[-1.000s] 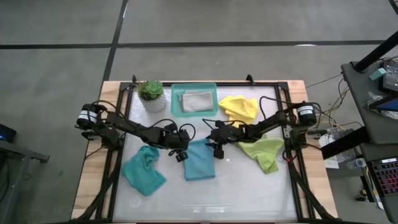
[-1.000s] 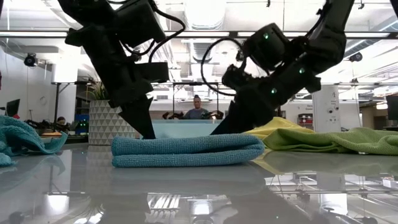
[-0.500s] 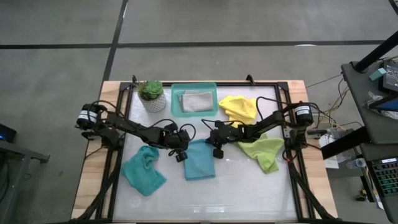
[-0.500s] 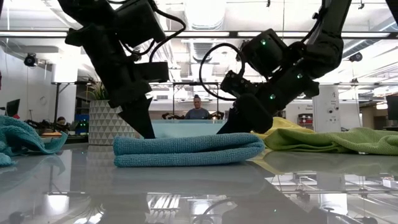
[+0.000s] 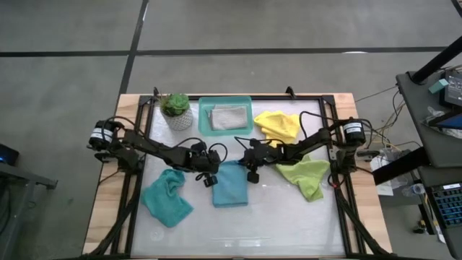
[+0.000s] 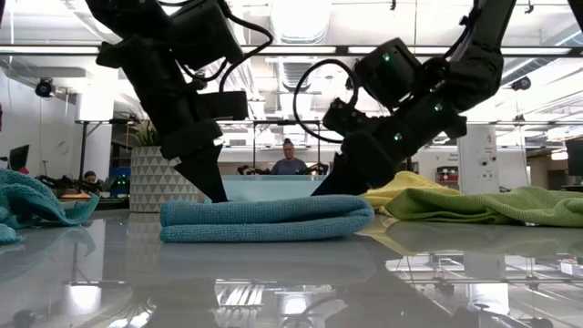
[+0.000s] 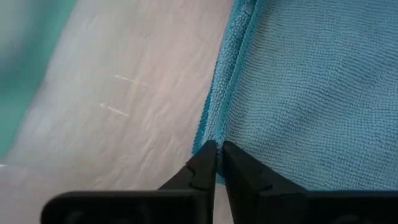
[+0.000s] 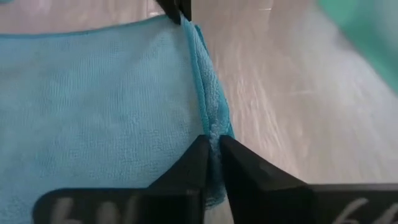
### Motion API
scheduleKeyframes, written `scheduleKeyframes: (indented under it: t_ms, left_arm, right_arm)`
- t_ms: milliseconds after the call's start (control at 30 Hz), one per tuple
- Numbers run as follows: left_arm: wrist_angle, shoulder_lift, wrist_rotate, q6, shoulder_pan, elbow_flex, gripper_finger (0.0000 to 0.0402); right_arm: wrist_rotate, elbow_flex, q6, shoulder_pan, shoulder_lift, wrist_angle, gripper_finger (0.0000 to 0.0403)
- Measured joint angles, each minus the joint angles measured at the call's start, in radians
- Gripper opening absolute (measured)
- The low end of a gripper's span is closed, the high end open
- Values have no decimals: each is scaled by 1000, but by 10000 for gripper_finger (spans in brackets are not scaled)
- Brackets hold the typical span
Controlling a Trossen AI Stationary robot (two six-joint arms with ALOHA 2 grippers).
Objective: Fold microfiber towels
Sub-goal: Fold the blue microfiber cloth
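both grippers pinch the far corners of the blue towel point(image 5: 231, 185), which lies folded flat mid-table, just in front of the tray point(image 5: 225, 115)

left gripper point(image 7: 216, 149) fingers nearly together, nipping the towel's edge at its far left corner. right gripper point(image 8: 212, 144) same, fingers closed on the far right corner edge (cloth seen bunched between the tips)

step looks like straightening the folded towel: pull its far edge straight on the table, then let go and move both grippers off. keep the arms in step so the edge stays straight and the layers do not slip.

risk: grip may hold only the top layer, so check both layers move

other towels: teal point(image 5: 167, 197) crumpled near the left edge, yellow point(image 5: 278, 125) and green point(image 5: 307, 177) toward the right edge, grey point(image 5: 227, 115) in the tray. plant point(image 5: 175, 110) at the far left
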Motion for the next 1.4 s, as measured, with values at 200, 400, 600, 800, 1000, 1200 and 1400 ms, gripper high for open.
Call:
scheduleKeyframes:
  t_ms: [200, 400, 600, 800, 1000, 1200, 1400]
  left_arm:
    - [-1, 0, -4, 0, 0, 0, 68]
    - [-6, -12, -4, 45, -1, 8, 129]
    - [-5, -51, 9, 45, -12, 33, 152]
    - [34, -74, 32, -1, -101, 42, 145]
    - [187, -40, 26, -33, -220, 14, 135]
    - [218, -15, 20, -33, -261, 14, 134]
    - [239, -15, 11, -53, -269, 13, 135]
  right_arm:
    - [0, 0, 26, 0, -52, -22, 97]
    - [0, 0, 44, 0, -156, -137, 129]
    - [-7, 0, 103, 23, -248, -241, 131]
    - [-11, -1, 134, 117, -269, -297, 112]
    - [-7, -3, 138, 185, -260, -292, 107]
    - [-14, -2, 150, 188, -260, -290, 123]
    - [-63, 7, 186, 214, -260, -293, 160]
